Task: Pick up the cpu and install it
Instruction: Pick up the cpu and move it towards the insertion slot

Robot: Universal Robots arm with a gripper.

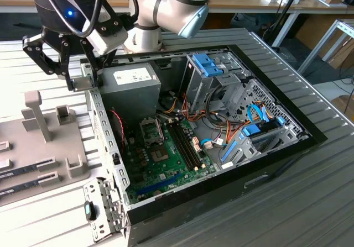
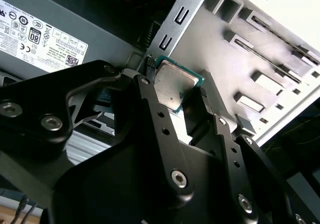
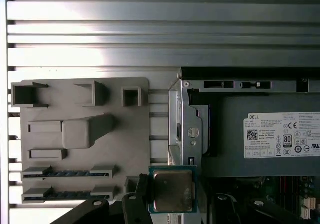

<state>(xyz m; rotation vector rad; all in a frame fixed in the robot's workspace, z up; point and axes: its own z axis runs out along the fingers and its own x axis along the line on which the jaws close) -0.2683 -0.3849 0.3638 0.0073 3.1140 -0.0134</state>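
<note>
The gripper point(image 1: 83, 82) sits at about 10 o'clock in the exterior view. Its two fingers point(image 2: 152, 115) are pulled in close, pinching the cpu point(image 2: 175, 86) by two edges, and the shiny side shows in both wrist views. The cpu hangs in the air about over the thin metal case wall point(image 1: 102, 126), just beside the grey power supply box point(image 1: 130, 88). The cpu socket point(image 1: 150, 130) on the green motherboard point(image 1: 166, 167) lies toward 4 o'clock from the gripper, down inside the case. What could go wrong, I think: the hold is on thin edges only, so a bump on the wall or the box could knock the cpu loose & it would drop into the case. The red wires point(image 1: 117, 122) hang near the way in and could catch a finger. If the cpu goes down crooked or turned the wrong way, the tiny socket pins could bend. Can't tell if the socket lid is up.
</note>
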